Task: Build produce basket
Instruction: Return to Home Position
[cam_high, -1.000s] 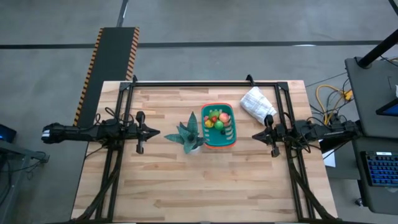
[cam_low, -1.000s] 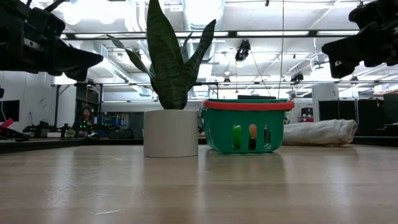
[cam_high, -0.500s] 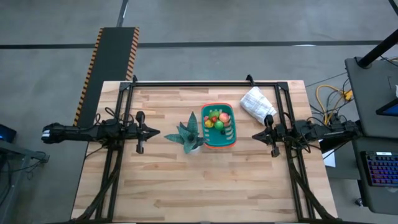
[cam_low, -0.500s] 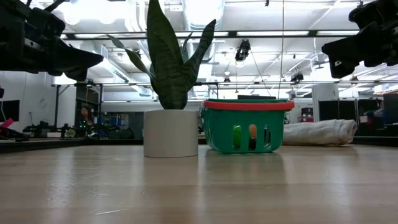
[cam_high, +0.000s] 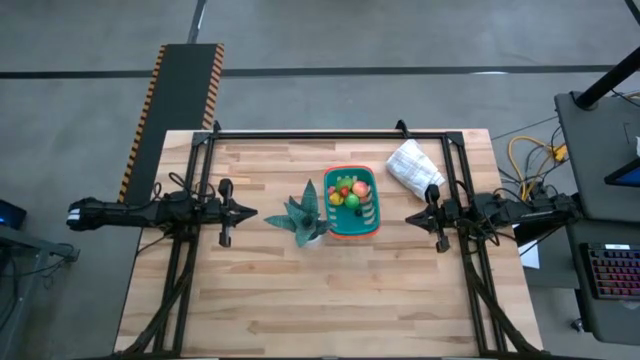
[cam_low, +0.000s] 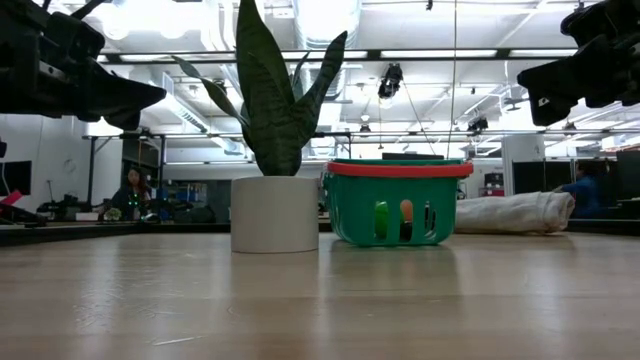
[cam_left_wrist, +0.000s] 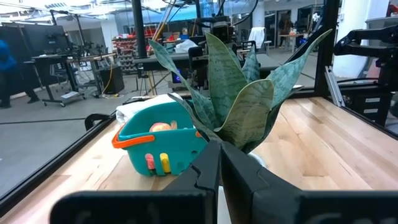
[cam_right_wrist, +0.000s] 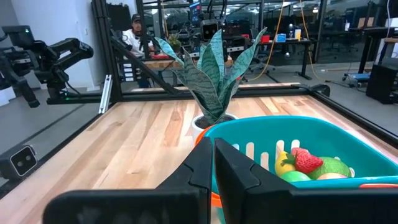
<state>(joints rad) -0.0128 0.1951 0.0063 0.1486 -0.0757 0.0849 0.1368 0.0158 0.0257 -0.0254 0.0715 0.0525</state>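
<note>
While left gripper (cam_left_wrist: 219, 150), right gripper (cam_right_wrist: 212, 148) are closed, empty, small teal slotted plastic basket (cam_low: 352, 212) is judged light, stiff; orange handle (cam_left_wrist: 132, 139) is best grasped.

high view: table (cam_high: 260, 290) lit brightly and evenly from above, short soft shadow cast beside plant (cam_high: 303, 218) | low view: backlit by ceiling lights (cam_low: 330, 15), glare blown out at upper centre, plant leaves rendered dark, basket (cam_low: 397, 205) kept readable, pale sheen laid on tabletop | wrist views: lit evenly, no hard shadows seen
</note>
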